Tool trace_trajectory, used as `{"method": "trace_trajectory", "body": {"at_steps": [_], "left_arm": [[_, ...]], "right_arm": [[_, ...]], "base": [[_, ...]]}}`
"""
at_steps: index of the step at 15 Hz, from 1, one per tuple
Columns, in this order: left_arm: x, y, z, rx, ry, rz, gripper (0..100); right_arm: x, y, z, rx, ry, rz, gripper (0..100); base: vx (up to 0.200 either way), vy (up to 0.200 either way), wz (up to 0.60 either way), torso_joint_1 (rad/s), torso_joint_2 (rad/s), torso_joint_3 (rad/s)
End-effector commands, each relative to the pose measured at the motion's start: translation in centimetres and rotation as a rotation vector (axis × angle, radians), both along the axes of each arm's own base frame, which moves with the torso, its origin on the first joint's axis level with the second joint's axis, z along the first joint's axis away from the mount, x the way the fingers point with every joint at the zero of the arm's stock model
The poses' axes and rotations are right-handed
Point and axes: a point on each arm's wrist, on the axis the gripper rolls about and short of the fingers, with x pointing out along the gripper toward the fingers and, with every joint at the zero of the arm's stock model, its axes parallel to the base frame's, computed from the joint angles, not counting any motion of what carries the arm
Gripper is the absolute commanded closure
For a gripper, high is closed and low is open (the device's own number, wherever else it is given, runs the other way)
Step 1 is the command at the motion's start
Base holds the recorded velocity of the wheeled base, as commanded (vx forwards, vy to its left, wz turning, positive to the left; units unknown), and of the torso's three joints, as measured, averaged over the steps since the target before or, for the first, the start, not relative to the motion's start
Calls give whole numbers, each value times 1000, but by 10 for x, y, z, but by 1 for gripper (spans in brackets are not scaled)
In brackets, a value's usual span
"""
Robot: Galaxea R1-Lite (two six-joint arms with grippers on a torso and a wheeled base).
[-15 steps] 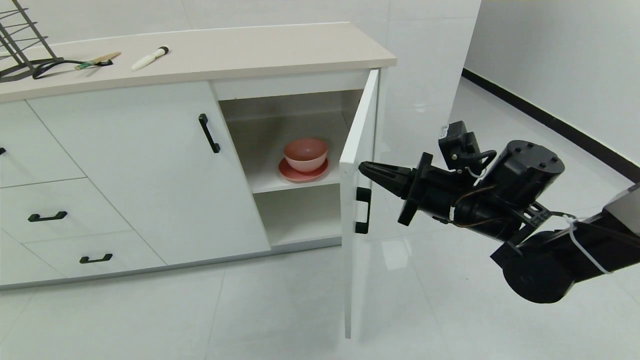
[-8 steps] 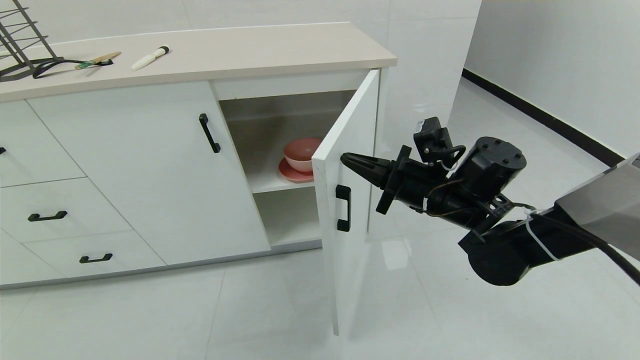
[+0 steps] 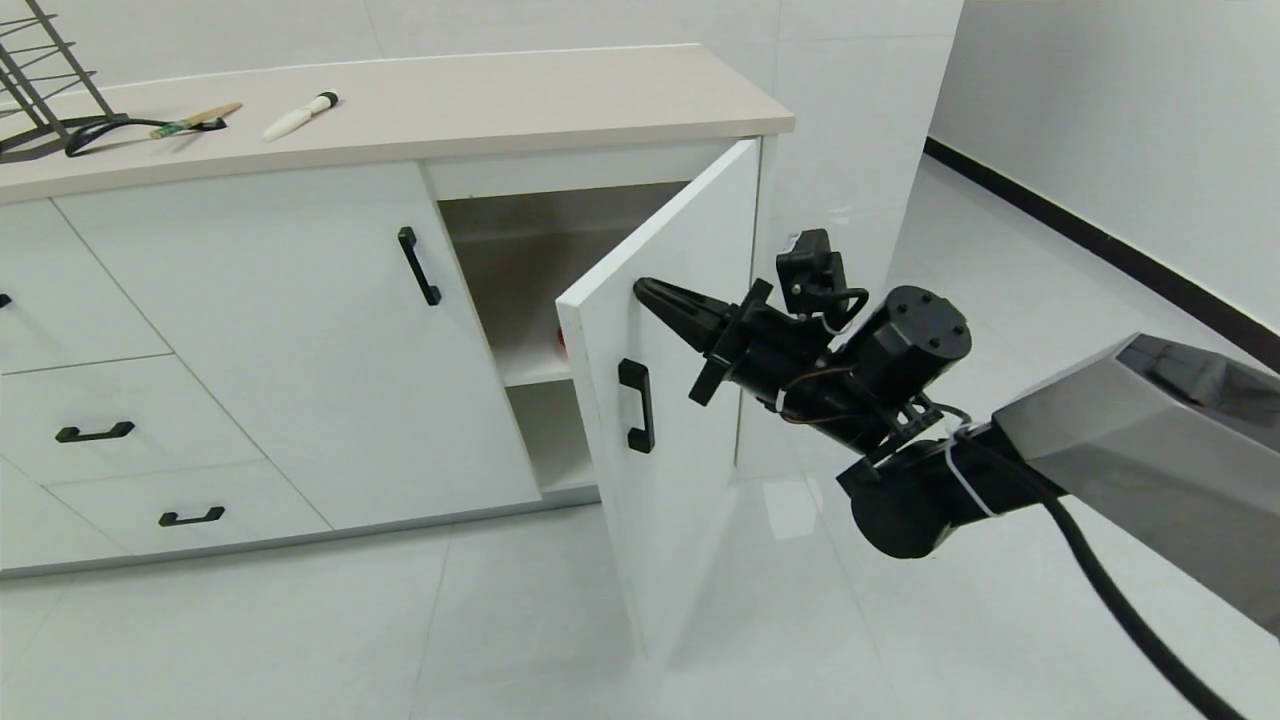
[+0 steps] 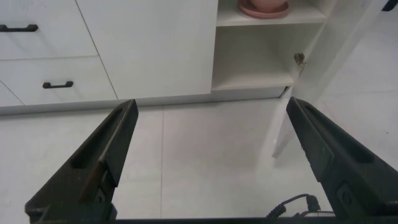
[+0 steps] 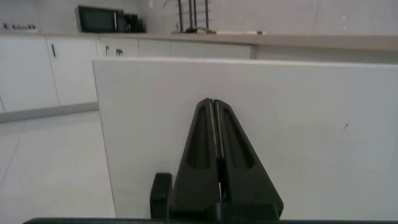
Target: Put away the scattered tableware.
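the right gripper point(image 3: 655, 295) sits at the centre of the head frame. its fingers are pressed fully together and hold nothing, and the joined tip touches the outer face of the cupboard door point(image 3: 690, 220), above and just right of the black door handle point(image 3: 636, 405). the door stands about half shut, hinged at its right edge, with its free edge toward the left of the frame. the move turns on this: the tip is on the outside of the door, well out from the hinge, so a push along the arm's line should swing it closed. the step looks like shutting the cupboard. inside, the pink bowl point(image 4: 263, 5) rests on its plate point(image 4: 283, 12) on the upper shelf point(image 4: 236, 20). the left gripper point(image 4: 210, 109) hangs over the floor with its fingers spread wide and empty. a white utensil point(image 3: 300, 115) and a wooden-handled utensil point(image 3: 197, 121) lie on the bench point(image 3: 550, 90) at upper left, well apart from both arms.
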Motion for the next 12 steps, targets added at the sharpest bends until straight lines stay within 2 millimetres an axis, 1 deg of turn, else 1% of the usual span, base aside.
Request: {"method": "trace_trajectory", "body": {"at_steps": [1,2,4,6,8,10,12], "left_arm": [[0,0,0,0,0,1,0],[0,0,0,0,0,1,0],[0,0,0,-2,0,1,0],[0,0,0,-2,0,1,0],[0,0,0,-2,0,1,0],[0,0,0,-2,0,1,0],[0,0,0,-3,0,1,0]], "right_arm": [[14,19,-26,30,29,12,100],[19,22,-31,34,30,5,100],[35,33,-45,79,29,-23,100],[49,43,-50,150,10,-46,100],[54,47,-50,190,-8,-53,100],[55,47,-48,203,-19,-49,100],[54,45,-33,242,-63,-46,100]], "base": [[0,0,0,0,0,0],[0,0,0,0,0,0],[0,0,0,0,0,0],[0,0,0,0,0,0],[0,0,0,0,0,0],[0,0,0,0,0,0],[0,0,0,0,0,0]]}}
